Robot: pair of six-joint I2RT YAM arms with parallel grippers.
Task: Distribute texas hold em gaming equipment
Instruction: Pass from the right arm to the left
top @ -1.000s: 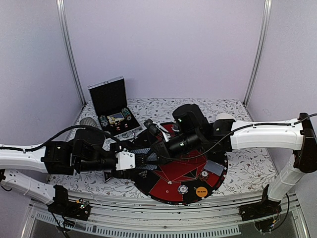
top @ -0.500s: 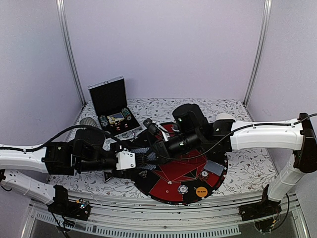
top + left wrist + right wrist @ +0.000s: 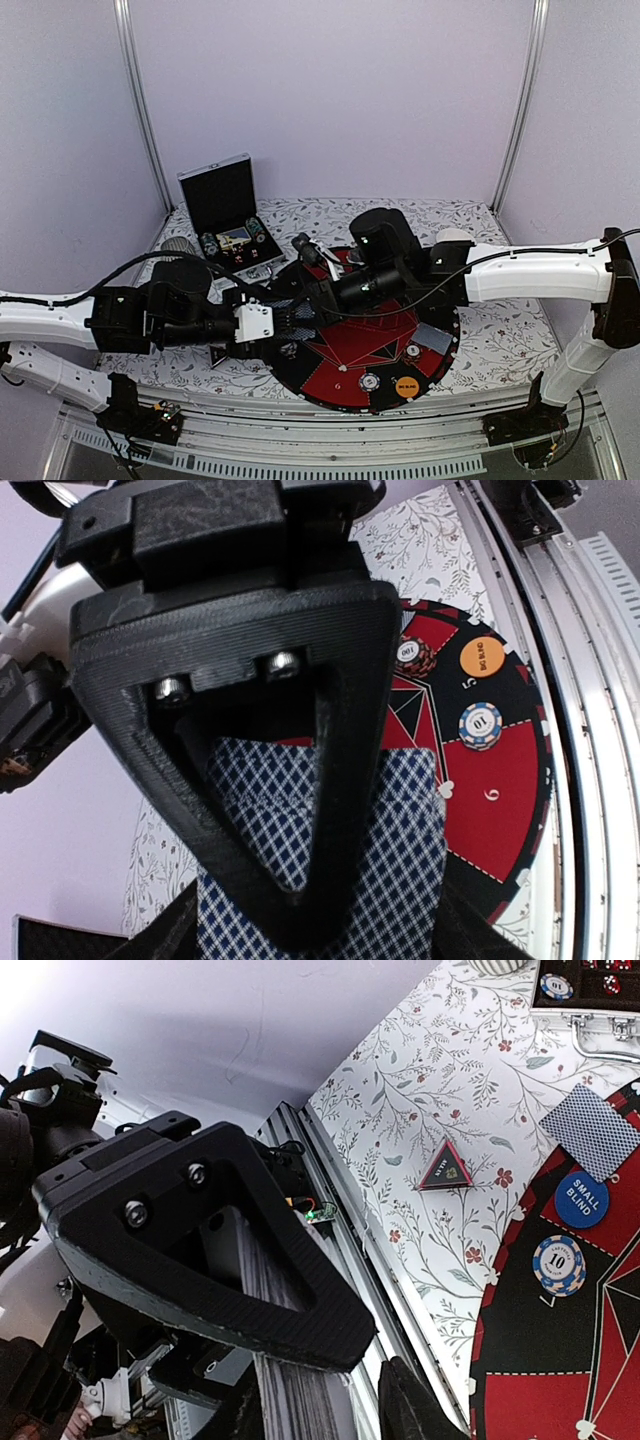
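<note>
- Over the left rim of the round red-and-black mat (image 3: 345, 350), towards the worktop (image 3: 500, 350) near edge, the left claw (image 3: 290, 325) grasps a stack of checked-back playing cards (image 3: 400, 860), held flat between its fingers
- Close to that stack hangs the right claw (image 3: 308, 300); it is partly open
- Near the mat's near rim lie an orange button (image 3: 483, 658), a striped chip (image 3: 480, 725) and a second chip (image 3: 415, 655)
- At the mat's left rim sit a blue button (image 3: 581, 1200), a third chip (image 3: 558, 1263) and a single card (image 3: 597, 1130)
- Just off that rim a black triangular marker (image 3: 445, 1167) lies on the worktop
- At the far left corner stands the open case (image 3: 225, 225)
</note>
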